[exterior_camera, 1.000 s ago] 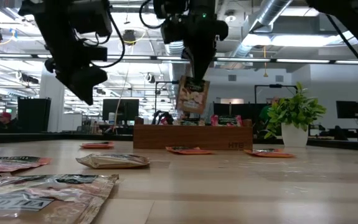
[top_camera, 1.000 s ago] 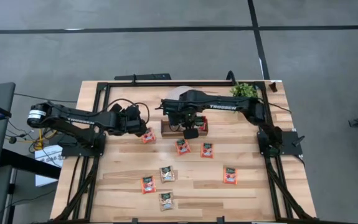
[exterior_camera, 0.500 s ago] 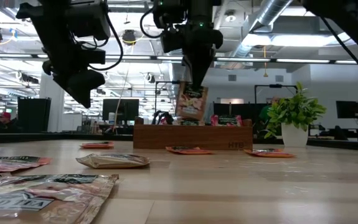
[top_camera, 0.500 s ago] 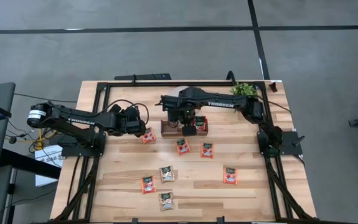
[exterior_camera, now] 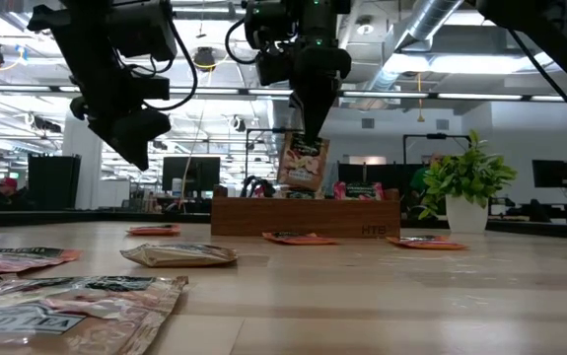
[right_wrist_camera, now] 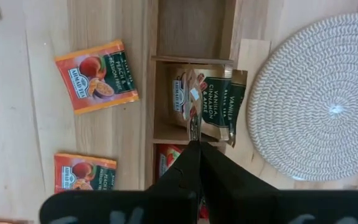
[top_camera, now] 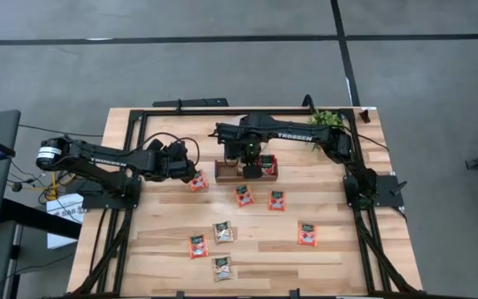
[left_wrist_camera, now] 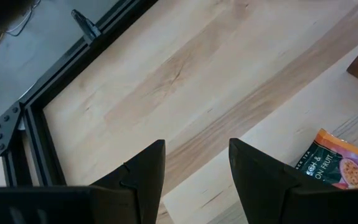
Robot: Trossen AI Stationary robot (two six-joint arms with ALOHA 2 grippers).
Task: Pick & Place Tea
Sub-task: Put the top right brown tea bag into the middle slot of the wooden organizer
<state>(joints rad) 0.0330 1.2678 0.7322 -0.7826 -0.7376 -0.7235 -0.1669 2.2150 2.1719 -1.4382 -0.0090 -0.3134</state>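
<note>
Now right fingers pinching tan sachet above tray, left fingers parted.

Glossy foil-like sachets; matt wooden tray; woven disc

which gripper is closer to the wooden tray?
Right. The right gripper hangs directly over the tray, holding a tan sachet. The left gripper sits beside the tray, off its left end.

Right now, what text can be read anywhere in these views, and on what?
"TROSSEN": right arm.
"VANILLA CINNAMON": pale sachet in the right gripper.
"AHMAD TEA" and "PEACH & PASSION FRUIT": orange sachet.
"ON FRUIT", cut off: sachet near the left gripper.
Wooden tray stamp: unreadable.
</note>
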